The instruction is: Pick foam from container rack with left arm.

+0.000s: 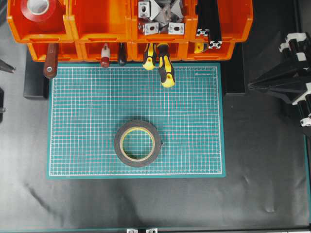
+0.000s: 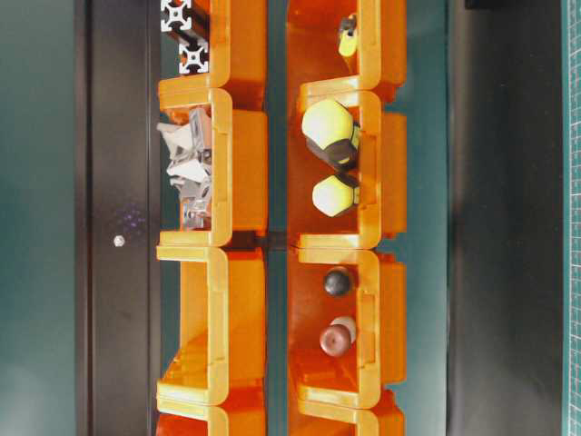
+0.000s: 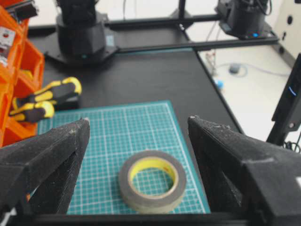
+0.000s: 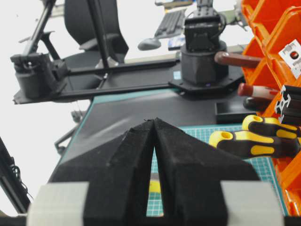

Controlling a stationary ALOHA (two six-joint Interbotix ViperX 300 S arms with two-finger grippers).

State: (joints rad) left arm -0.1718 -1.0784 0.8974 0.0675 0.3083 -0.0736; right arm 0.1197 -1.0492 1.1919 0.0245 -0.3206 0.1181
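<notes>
The foam [image 1: 118, 144], a dark grey roll with a cream-yellow liner, lies flat on the green cutting mat [image 1: 194, 121], in front of the orange container rack [image 1: 97, 29]. In the left wrist view the foam [image 3: 153, 203] sits low between the two black fingers of my left gripper [image 3: 138, 121], which is open wide and touches nothing. The left arm barely shows at the left edge of the overhead view. My right gripper [image 4: 154, 120] is shut and empty. It points in from the right edge of the table [image 1: 250, 86], well away from the foam.
The rack's bins hold a red tape roll [image 1: 39, 7], metal brackets [image 1: 160, 17] and black profiles [image 1: 209, 24]. Yellow-black screwdrivers [image 1: 165, 68] and a brown-handled tool [image 1: 50, 63] stick out of the lower row over the mat's far edge.
</notes>
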